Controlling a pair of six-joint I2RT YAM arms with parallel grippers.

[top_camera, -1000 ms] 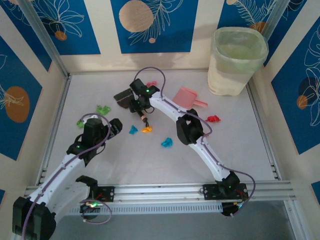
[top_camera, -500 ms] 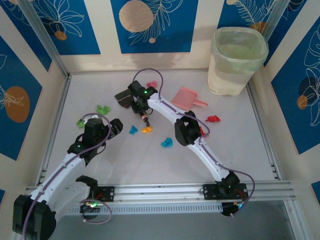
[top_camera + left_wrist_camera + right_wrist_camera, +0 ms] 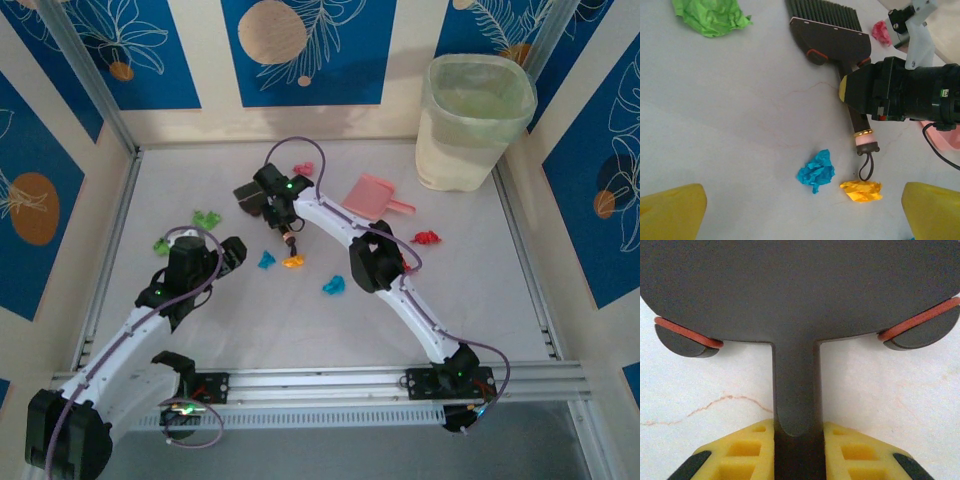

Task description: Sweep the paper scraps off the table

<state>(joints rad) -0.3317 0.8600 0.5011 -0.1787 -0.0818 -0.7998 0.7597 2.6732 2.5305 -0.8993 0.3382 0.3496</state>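
Note:
Paper scraps lie scattered on the table (image 3: 480, 300): two green ones (image 3: 207, 217) (image 3: 161, 244), a cyan one (image 3: 266, 260), an orange one (image 3: 293, 261), another cyan one (image 3: 333, 286), a red one (image 3: 427, 238) and a pink one (image 3: 303, 168). My right gripper (image 3: 275, 207) is shut on the thin handle (image 3: 795, 390) of the dark brush (image 3: 250, 193), just behind its head. My left gripper (image 3: 226, 256) stands open over bare table. In its wrist view lie a blue scrap (image 3: 816, 170), an orange scrap (image 3: 861, 190), a green scrap (image 3: 710, 15) and the brush (image 3: 832, 37).
A flat pink dustpan (image 3: 372, 195) lies right of the brush. A pale translucent waste bin (image 3: 472, 120) stands in the far right corner. Aluminium rails (image 3: 110, 230) and cream walls with blue panels edge the table.
The right gripper's jaws closed on the brush handle. The brush head shifted slightly. The left arm stayed still.

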